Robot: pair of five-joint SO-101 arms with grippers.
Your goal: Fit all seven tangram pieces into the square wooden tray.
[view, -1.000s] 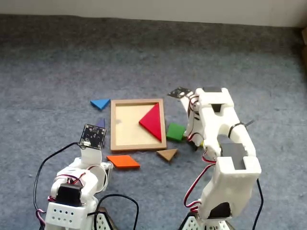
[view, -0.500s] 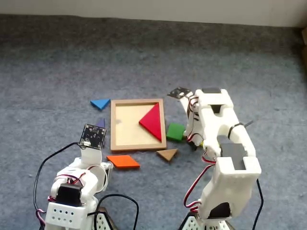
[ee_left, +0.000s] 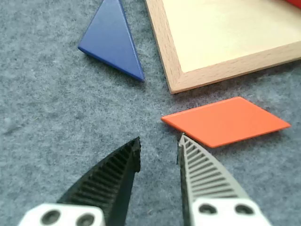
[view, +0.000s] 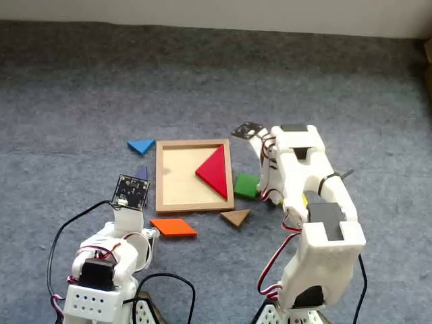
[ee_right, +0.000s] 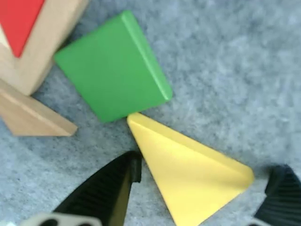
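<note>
At the far left of the grey-carpeted worktop (view: 81,101) lies a light blue triangle (view: 140,145), just off the far left corner of the square wooden tray (view: 160,177). Nearer the left arm (view: 111,256), a dark blue triangle (ee_left: 113,40) sits close beside the tray's left rim but apart from it.

The left hand (ee_left: 159,140) hovers low over the carpet with its two fingers a modest gap apart and nothing between them. The tip of its white finger (ee_left: 197,174) is right at the pointed corner of the orange parallelogram (ee_left: 225,122), which lies flat just outside the tray's near rim.

Inside the tray there is one piece, a red triangle (view: 214,171), lying flat against the right-hand wall, while the other wooden floor area is bare.

Past the tray's near right corner lies a brown triangle (view: 235,217). Next to it a green square (view: 247,185) rests just beside the tray's right rim. In the right wrist view one corner of a yellow triangle (ee_right: 188,183) meets the green square's edge.

The right hand (ee_right: 204,169) is spread wide and straddles the yellow triangle. The black finger (ee_right: 117,183) sits just beside one edge and the other stands off beyond the far corner, so the hand grips nothing.
</note>
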